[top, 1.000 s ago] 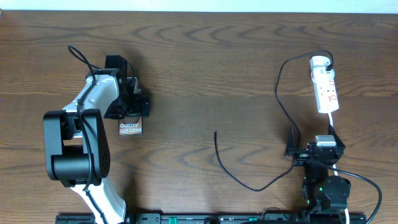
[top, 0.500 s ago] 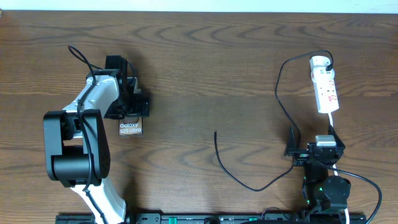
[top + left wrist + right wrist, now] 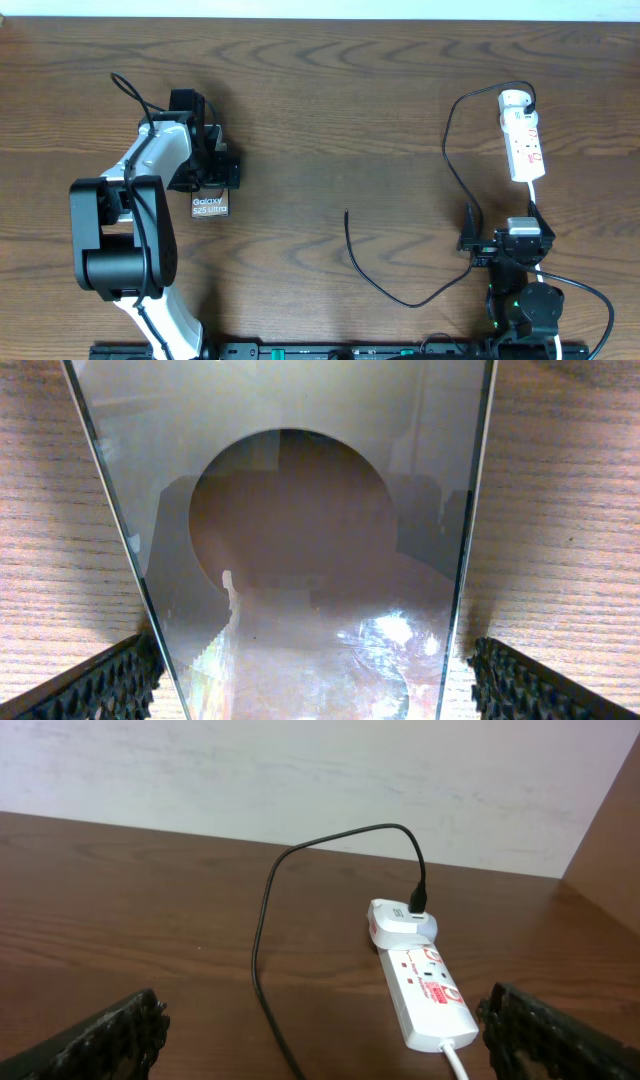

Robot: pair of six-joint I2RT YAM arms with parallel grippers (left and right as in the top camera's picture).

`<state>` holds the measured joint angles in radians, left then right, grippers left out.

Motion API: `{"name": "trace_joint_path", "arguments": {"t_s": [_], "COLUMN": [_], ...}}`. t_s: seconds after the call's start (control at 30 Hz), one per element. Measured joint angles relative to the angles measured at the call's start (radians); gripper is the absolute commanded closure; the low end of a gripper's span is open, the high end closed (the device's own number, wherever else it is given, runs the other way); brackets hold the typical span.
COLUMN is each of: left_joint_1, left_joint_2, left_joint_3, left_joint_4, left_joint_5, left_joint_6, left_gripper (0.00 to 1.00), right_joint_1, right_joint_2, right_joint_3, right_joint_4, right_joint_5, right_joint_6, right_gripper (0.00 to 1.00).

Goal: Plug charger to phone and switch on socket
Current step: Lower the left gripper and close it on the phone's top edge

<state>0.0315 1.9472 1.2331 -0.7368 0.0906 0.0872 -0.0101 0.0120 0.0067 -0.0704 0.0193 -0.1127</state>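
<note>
Showing the overhead view: the phone (image 3: pixel 210 207) lies on the table (image 3: pixel 330 100) at the left, its upper part hidden under the left gripper (image 3: pixel 213 183). The socket (image 3: pixel 524 140) lies far right. The charger (image 3: pixel 410 305) is plugged into the socket's head and trails past the right gripper (image 3: pixel 504 230). Its free end (image 3: pixel 346 213) rests mid-table, well apart from the phone.

Left wrist view: the 2 pads (image 3: pixel 110 685) stand spread, 1 on each side of the phone's glossy face, gripping nothing. The right pad stands clear of the edge. Whether the left pad touches its edge cannot be told.

Right wrist view: the jaws are likewise wide apart and empty, aimed at the socket, with the charger cable running down between them.

Likely hazards:
- Closing on the slick phone may skew or slide it, because only its thin edges offer purchase.
- The cable lying close beside the right arm may snag when that arm moves, dragging the socket.
- The small free plug may be hard to pinch flat off the table.
</note>
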Motion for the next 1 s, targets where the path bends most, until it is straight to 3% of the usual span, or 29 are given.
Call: {"name": "trace_joint_path", "arguments": {"t_s": [1.0], "left_joint_1": [-0.001], "left_joint_2": [-0.010], "left_joint_3": [-0.021], "left_joint_4": [0.004], "left_joint_5": [-0.024], "left_joint_6": [0.015], "left_gripper": [0.02], "right_joint_1": [0.000], "right_joint_2": [0.000], "right_joint_3": [0.000], "right_joint_4": [0.000], "right_joint_5": [0.000], "right_joint_6": [0.000], "right_gripper": [0.01]}}
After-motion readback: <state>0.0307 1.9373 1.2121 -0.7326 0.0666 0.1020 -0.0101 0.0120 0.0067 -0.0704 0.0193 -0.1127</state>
